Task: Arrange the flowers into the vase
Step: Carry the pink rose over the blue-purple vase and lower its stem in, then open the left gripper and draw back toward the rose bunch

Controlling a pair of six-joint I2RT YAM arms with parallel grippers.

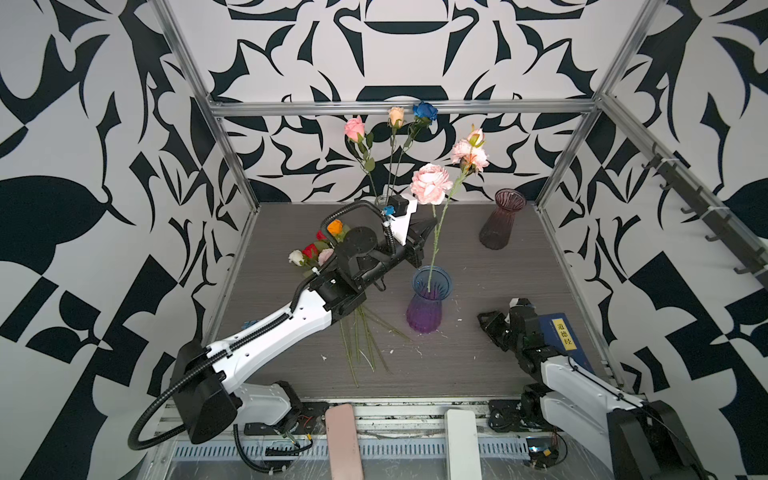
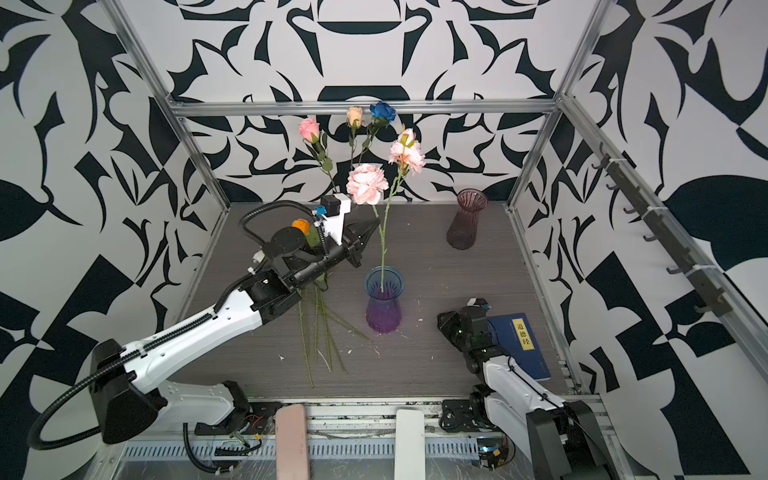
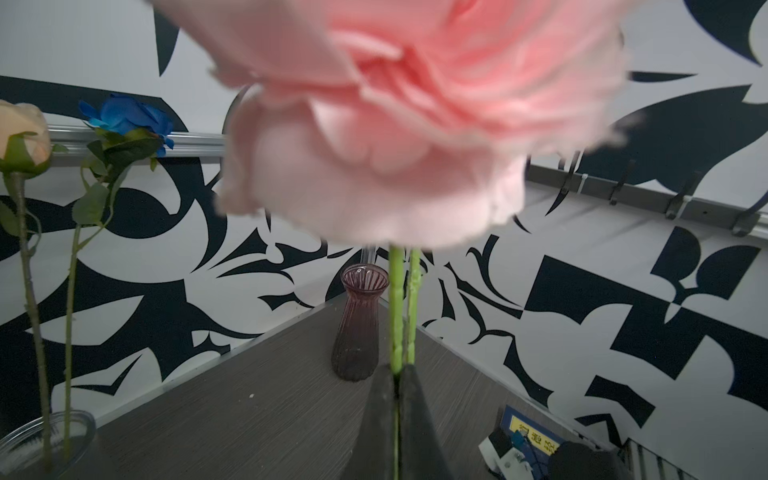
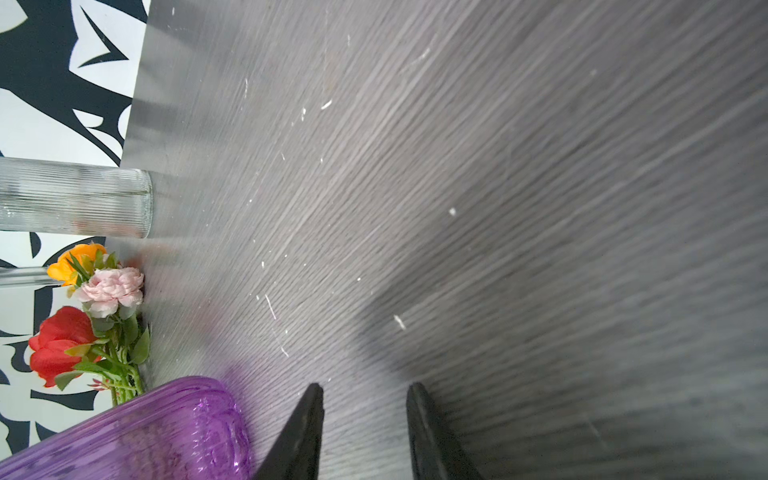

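My left gripper (image 1: pixel 430 232) (image 3: pixel 398 370) is shut on the thin green stem of a large pink carnation (image 1: pixel 431 184) (image 3: pixel 395 124). That stem runs down into the purple vase (image 1: pixel 429 305) (image 2: pixel 384 303) at mid-table. Just behind it, a second pink carnation (image 1: pixel 469 151) stands in the same vase. Several loose flowers (image 1: pixel 316 249) (image 4: pixel 99 316), with orange, red, white and pink heads, lie on the table partly under my left arm. My right gripper (image 1: pixel 484 320) (image 4: pixel 365 388) hangs open and empty low over the table, to the right of the purple vase.
A clear glass vase (image 3: pixel 45 440) (image 4: pixel 75 197) at the back holds pink, cream and blue roses (image 1: pixel 396 116). A dark maroon vase (image 1: pixel 502 220) stands empty at the back right. A blue book (image 1: pixel 563 336) lies by my right arm.
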